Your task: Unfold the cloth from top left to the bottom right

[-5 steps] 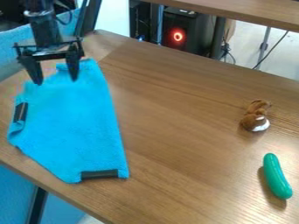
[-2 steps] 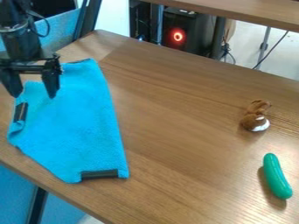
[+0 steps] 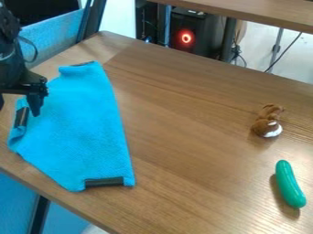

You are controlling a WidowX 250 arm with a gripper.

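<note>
- At far left, my black arm enters the camera view at its edge, with my pincer hanging by the upper left side of the cloth. My two fingers stand wide apart — a broad gap between them — and I have hold of nothing. One finger shows in front of the cloth; the other is partly cut off by the view's edge. Whether I touch the fabric, I cannot tell.
- Behind my pincer, beyond the table's far left edge, stands a blue panel.
- Just beside that finger, the bright blue cloth lies on the left part of the wooden table, narrow at its far end and wider toward the camera. A dark patch marks its left side, where a small lip of fabric looks turned over; another dark strip runs along its near edge, and a third dark bit shows at the far corner.
- In the background at centre, a black case glows with a red ring, below a wooden shelf.
- On the right of the table sits a small brown-and-white plush toy, well apart from the cloth.
- Farthest right — and nearer the camera — lies a green toy cucumber.
</note>
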